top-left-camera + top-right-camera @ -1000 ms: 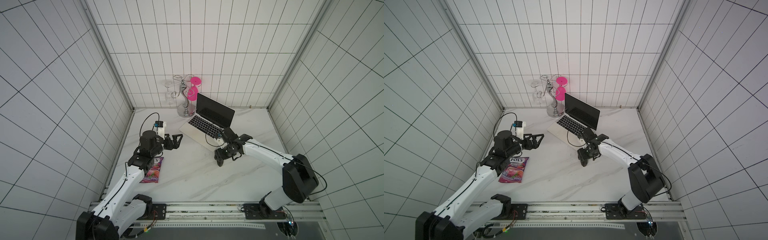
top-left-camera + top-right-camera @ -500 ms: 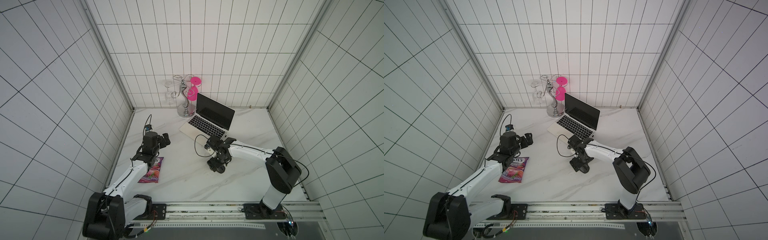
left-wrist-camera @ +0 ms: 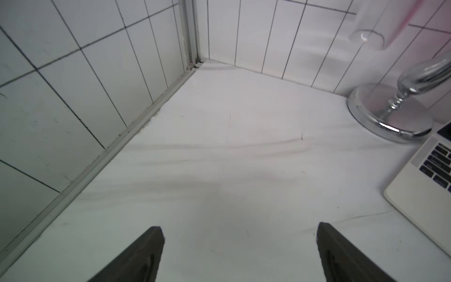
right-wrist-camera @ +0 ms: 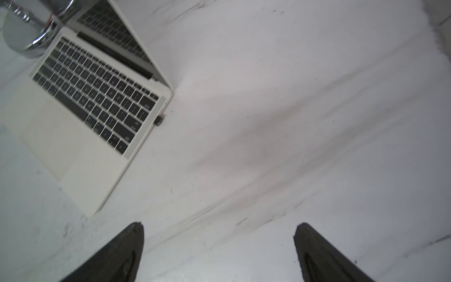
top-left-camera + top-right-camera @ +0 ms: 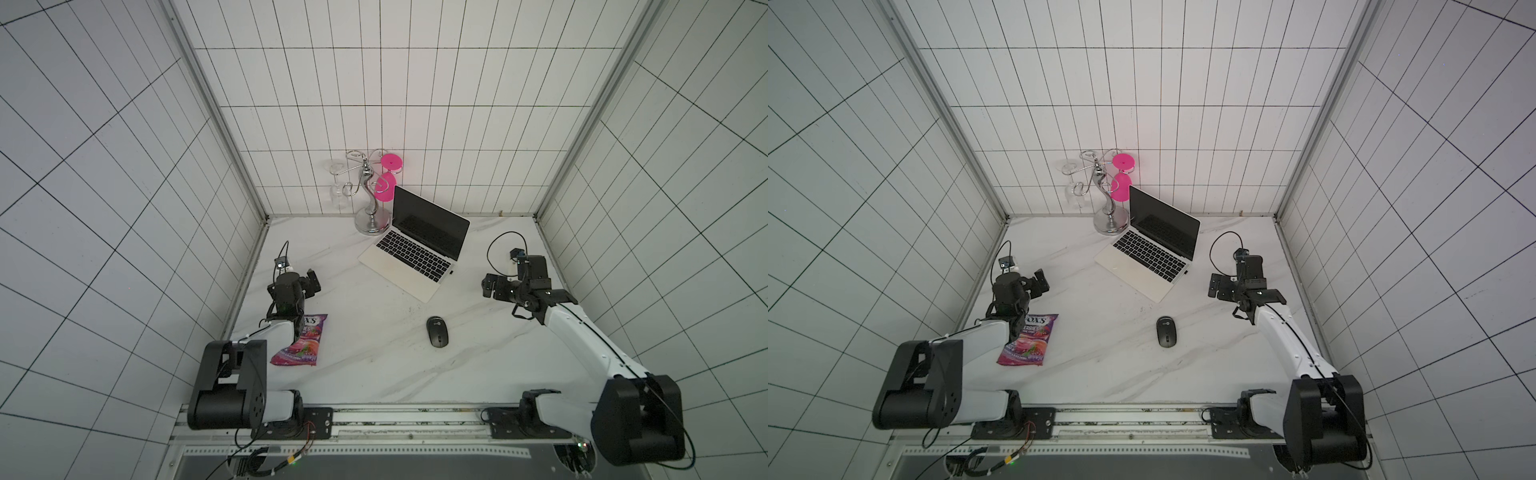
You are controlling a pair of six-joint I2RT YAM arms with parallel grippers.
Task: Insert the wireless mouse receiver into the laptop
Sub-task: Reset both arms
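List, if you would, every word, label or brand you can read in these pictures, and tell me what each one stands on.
"FOXS": at the top of the pink sweet bag, seen in a top view.
"ERRIES": just below it on the same bag; the start of the word is hidden.
Finer print lower on the bag: too small to read.
Key legends on the laptop: too blurred to read.
Small mark on the mouse: too small to read.

the pink sweets bag (image 5: 1029, 340) reads "fox's" and, part hidden, "berries".

The near middle of the tabletop (image 5: 374, 374) is lying open, only the mouse (image 5: 437, 331) sitting in it; laptop (image 5: 401, 268) and chrome stand (image 5: 372, 222) are blocking the far end
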